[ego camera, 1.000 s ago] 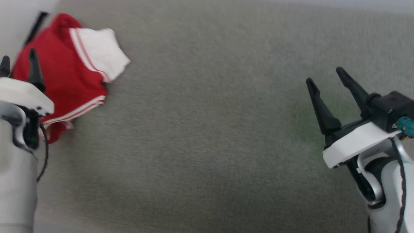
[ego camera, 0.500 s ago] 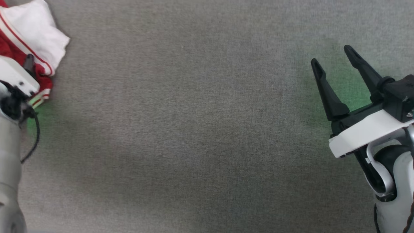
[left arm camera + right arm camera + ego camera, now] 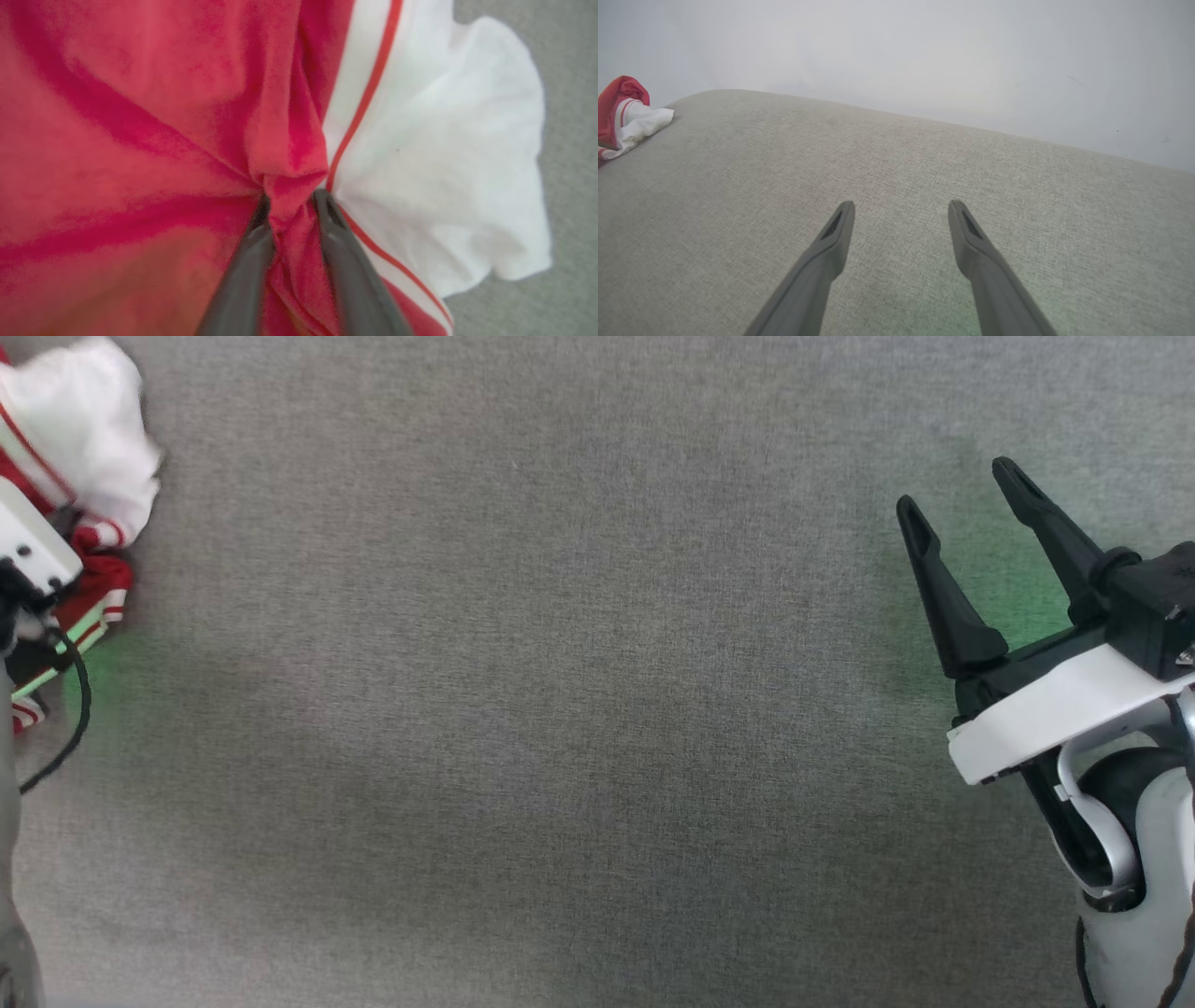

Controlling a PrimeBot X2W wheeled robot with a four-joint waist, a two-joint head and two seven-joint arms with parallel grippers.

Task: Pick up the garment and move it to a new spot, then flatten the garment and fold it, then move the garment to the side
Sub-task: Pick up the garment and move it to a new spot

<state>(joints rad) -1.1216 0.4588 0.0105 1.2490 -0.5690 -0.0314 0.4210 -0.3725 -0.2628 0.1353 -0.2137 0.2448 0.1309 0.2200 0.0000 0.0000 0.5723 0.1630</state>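
The garment [image 3: 89, 425], red with a white sleeve and red-white striped trim, lies crumpled at the far left edge of the head view. Seen from the left wrist, the garment [image 3: 140, 116] takes up most of the picture, and my left gripper [image 3: 292, 201] is shut on a bunched fold of its red cloth, right beside the sleeve seam. In the head view that arm's white wrist housing [image 3: 28, 551] shows, on top of the cloth. My right gripper [image 3: 957, 490] hovers open and empty at the right, far from the garment [image 3: 626, 116]; the right wrist view shows the right gripper [image 3: 901, 205] with nothing between its fingers.
All of this rests on a wide grey fabric surface [image 3: 560, 709]. Its far edge [image 3: 924, 119] meets a pale wall in the right wrist view. A black cable [image 3: 70, 719] hangs off the left wrist.
The head camera has turned, shifting the picture. My left gripper has closed on the red cloth and the white sleeve has bunched up. The right gripper stays open, but has moved lower.
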